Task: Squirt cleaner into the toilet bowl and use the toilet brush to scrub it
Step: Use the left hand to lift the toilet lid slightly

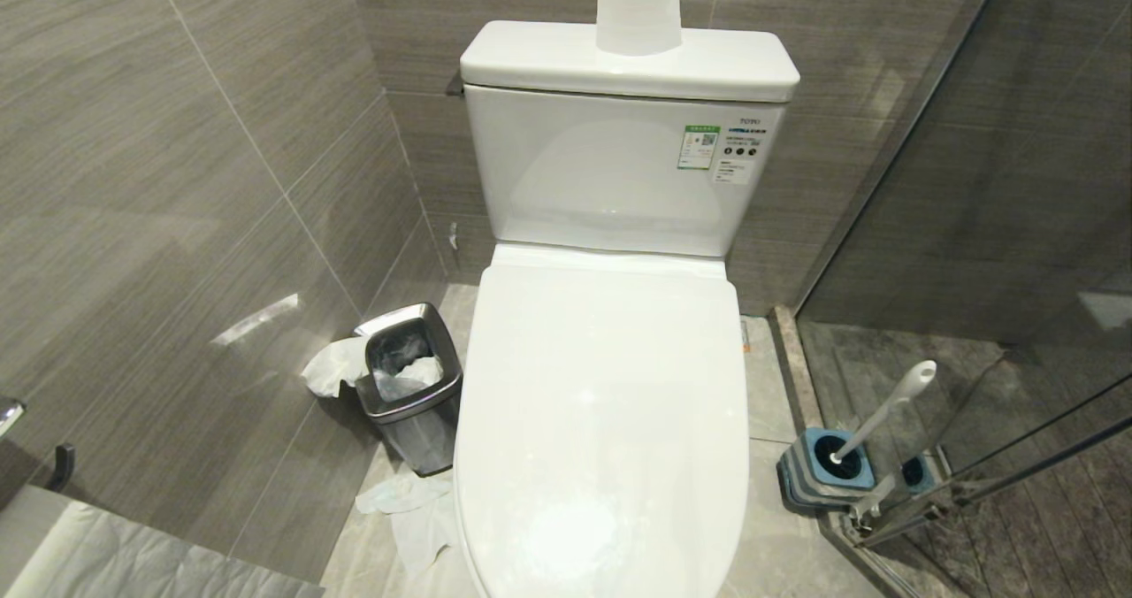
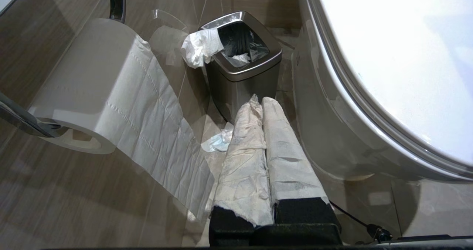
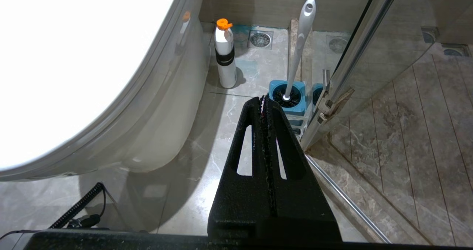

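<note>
right claw [image 3: 265, 101] closed, empty; toilet brush [image 3: 300, 44] just beyond its tips; left claw [image 2: 258, 101] closed.

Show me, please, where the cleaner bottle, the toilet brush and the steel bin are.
cleaner bottle [image 3: 225, 57]: right wrist view, dark band on its body.
toilet brush [image 1: 884, 417]: head view, mid handle.
steel bin [image 2: 240, 83]: left wrist view, front wall.

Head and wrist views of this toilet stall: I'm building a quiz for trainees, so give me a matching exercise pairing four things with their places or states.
Things:
1. toilet brush
2. cleaner
3. steel bin
4. toilet lid

Places or states:
A. closed
B. standing in its blue holder
C. on the floor beside the toilet base
D. tissue hanging over its rim

Pairs: 1-B, 2-C, 3-D, 4-A
</note>
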{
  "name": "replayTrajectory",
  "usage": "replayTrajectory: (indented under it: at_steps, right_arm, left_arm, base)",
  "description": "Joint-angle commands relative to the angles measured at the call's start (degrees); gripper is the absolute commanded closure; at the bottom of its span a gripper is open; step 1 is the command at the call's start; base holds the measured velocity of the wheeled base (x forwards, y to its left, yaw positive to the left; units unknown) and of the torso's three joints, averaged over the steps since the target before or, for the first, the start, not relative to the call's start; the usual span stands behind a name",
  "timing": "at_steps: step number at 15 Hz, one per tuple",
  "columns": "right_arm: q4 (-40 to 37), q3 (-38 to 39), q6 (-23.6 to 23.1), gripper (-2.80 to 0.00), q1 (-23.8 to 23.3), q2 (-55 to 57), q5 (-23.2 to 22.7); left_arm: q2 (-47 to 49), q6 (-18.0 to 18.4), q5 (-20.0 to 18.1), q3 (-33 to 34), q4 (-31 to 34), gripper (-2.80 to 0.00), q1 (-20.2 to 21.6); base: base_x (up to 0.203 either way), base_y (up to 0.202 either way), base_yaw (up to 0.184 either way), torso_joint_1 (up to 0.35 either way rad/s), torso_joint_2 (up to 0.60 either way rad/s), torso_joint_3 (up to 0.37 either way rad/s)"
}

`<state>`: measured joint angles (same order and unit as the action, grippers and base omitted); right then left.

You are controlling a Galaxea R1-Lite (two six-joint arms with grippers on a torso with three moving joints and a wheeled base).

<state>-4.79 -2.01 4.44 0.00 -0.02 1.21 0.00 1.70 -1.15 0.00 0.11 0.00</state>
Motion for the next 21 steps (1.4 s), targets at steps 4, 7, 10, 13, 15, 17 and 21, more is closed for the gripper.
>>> replayTrajectory:
  at_steps: [4,7,10,13,15,17,21]
  right_arm:
    - [0.03,-0.01,0.05,0.00,0.00,0.02,0.02]
    - [0.04,-0.01,0.13,0.00,0.00,0.02,-0.06]
    - [0.04,-0.01,0.13,0.00,0.00,0.02,-0.06]
    - [0.04,-0.01,0.13,0.00,0.00,0.02,-0.06]
    - [0.04,-0.01,0.13,0.00,0.00,0.02,-0.06]
    - [0.04,-0.01,0.13,0.00,0.00,0.02,-0.06]
    - [0.04,0.08,0.13,0.00,0.00,0.02,-0.06]
  left_arm:
    - [0.00,1.89,-0.52,-0.09,0.42,0.00,0.00]
    - [0.07,3.09,-0.87,-0.35,0.59,0.00,-0.18]
    - [0.03,4.82,-1.87,-1.41,0.85,0.00,-0.26]
    - [2.19,4.79,-3.93,-8.31,5.10,0.00,-0.27]
    - [4.26,4.81,-5.46,-13.28,7.82,0.00,-0.34]
    - [6.47,4.84,-6.93,-17.26,8.57,0.00,-0.35]
    - [9.95,4.88,-10.38,-22.60,8.25,0.00,-0.48]
  base:
    - [0.000,0.000,0.000,0.000,0.00,0.000]
    - [0.000,0.000,0.000,0.000,0.00,0.000]
    - [0.000,0.000,0.000,0.000,0.00,0.000]
    - [0.000,0.000,0.000,0.000,0.00,0.000]
    - [0.000,0.000,0.000,0.000,0.00,0.000]
    - [0.000,0.000,0.000,0.000,0.00,0.000]
    - [0.000,0.000,0.000,0.000,0.00,0.000]
